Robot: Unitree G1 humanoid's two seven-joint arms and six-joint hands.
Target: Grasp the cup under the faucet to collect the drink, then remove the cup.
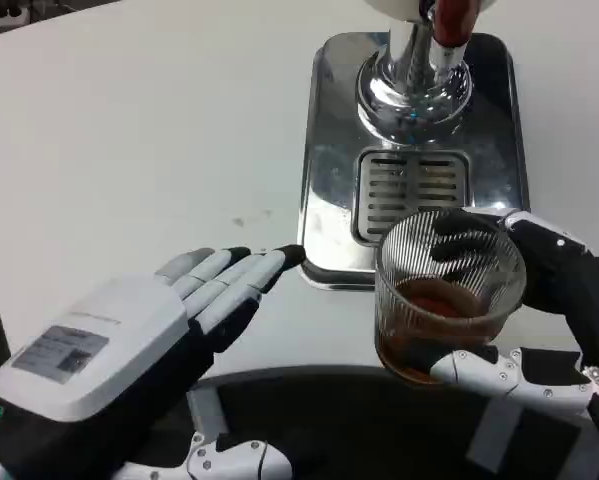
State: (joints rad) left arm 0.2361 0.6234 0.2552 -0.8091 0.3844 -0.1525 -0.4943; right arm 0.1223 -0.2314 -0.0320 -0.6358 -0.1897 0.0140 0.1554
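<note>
A clear ribbed glass cup [445, 295] with brown drink at its bottom is held by my right hand [539, 320], fingers behind its far side and thumb across its lower front. The cup stands off the near edge of the chrome drip tray [329, 180], in front of the slotted grate [412, 190]. The dispenser's chrome column and red-tipped faucet [449, 20] rise at the tray's far end. My left hand [179, 310] hovers flat and open at lower left, fingertips reaching toward the tray's near left corner, holding nothing.
White table [139, 130] stretches wide to the left and behind. A dark curved table edge [329, 385] runs along the bottom, close under the cup and both hands.
</note>
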